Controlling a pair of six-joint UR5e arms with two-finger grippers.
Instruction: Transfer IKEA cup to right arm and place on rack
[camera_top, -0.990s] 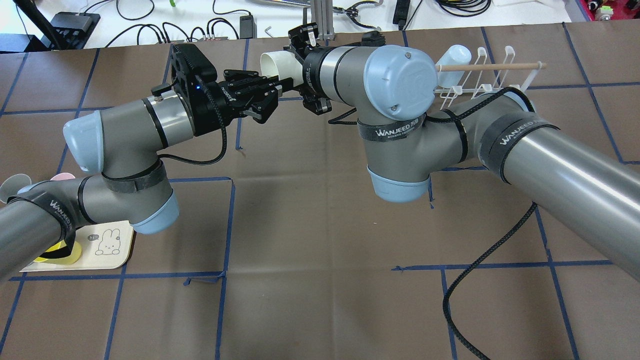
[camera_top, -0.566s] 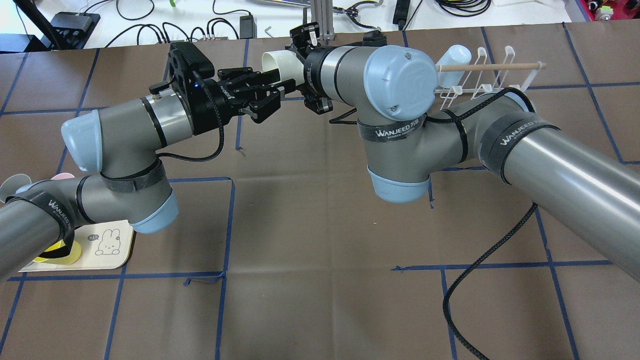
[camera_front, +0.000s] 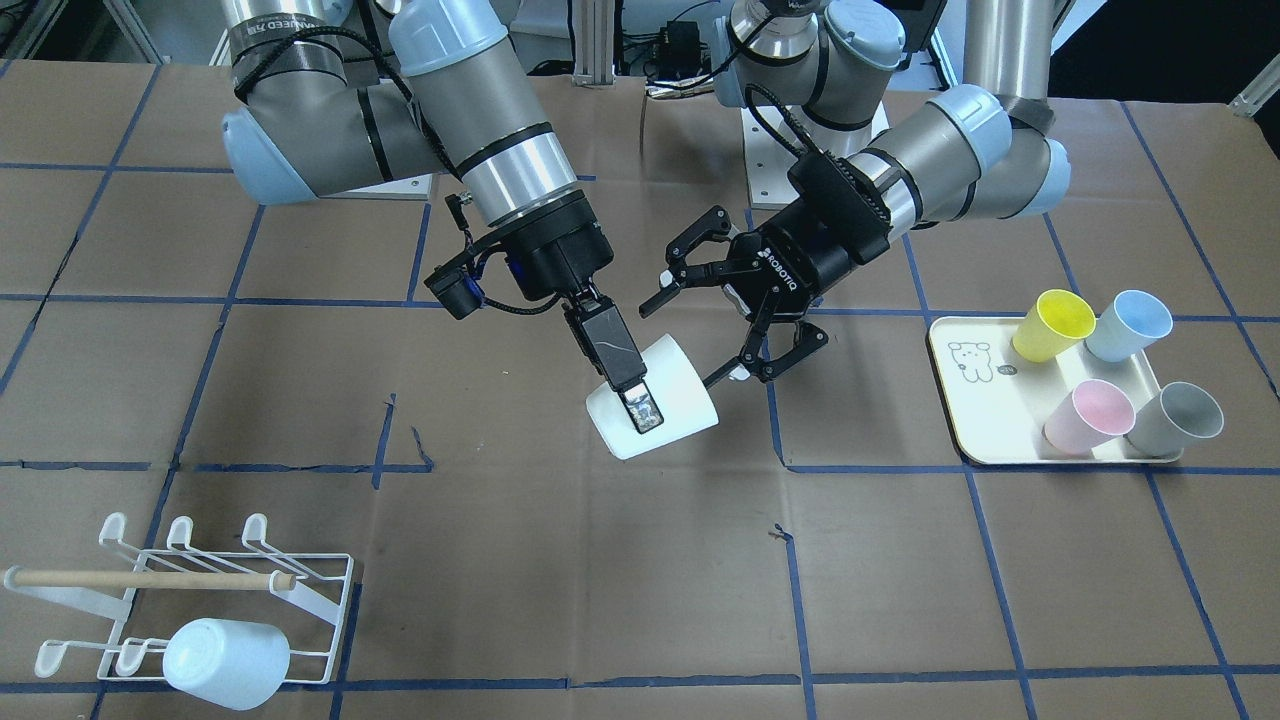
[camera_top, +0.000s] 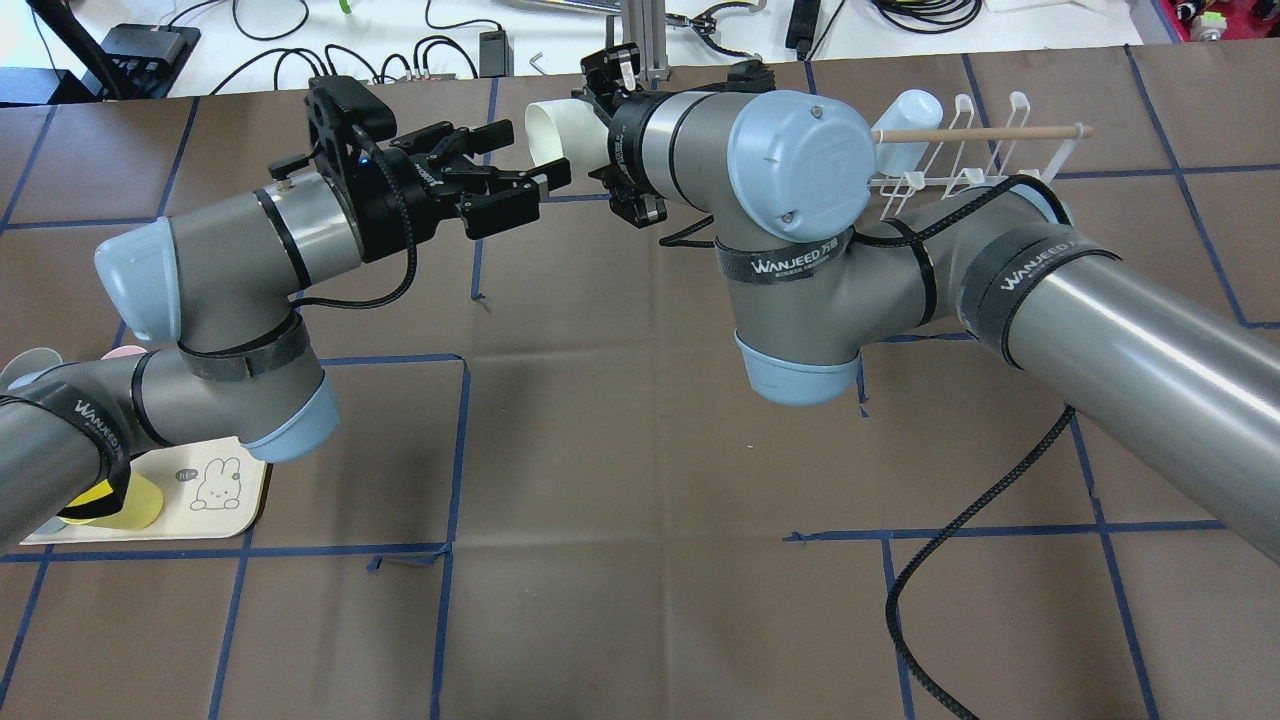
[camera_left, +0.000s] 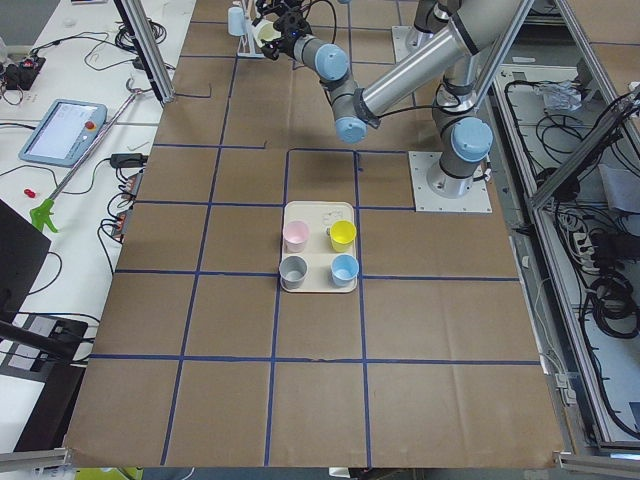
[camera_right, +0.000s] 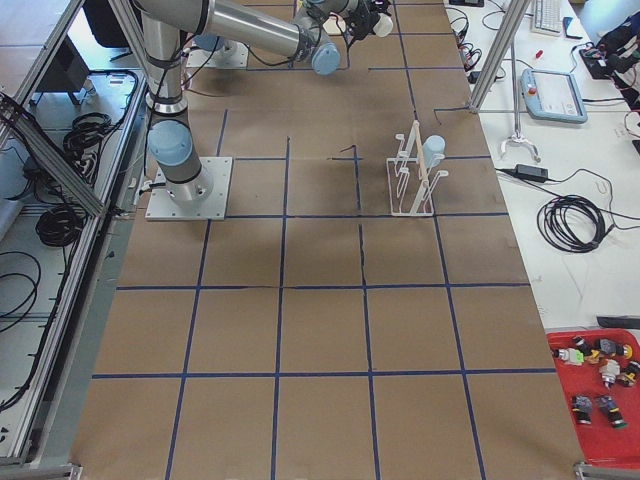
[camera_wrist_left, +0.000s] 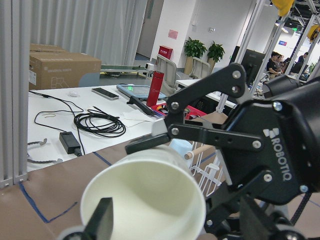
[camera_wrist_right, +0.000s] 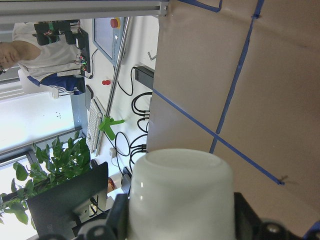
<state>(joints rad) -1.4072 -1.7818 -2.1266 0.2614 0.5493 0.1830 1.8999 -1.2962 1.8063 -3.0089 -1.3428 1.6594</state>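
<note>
Overhead exterior shows a brown table (camera_top: 640, 450) gridded with blue tape (camera_top: 458, 450).

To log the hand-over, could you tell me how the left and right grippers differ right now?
The right gripper is shut on the white cup; the left gripper is open. The right gripper carries the cup; the left gripper holds nothing, spread wide near the cup's mouth. Both are black two-finger grippers.

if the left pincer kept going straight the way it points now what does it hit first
Most likely the white cup held in the right pincer: the open left pincer aims at its mouth, close ahead, though exact depth is unclear.
</note>
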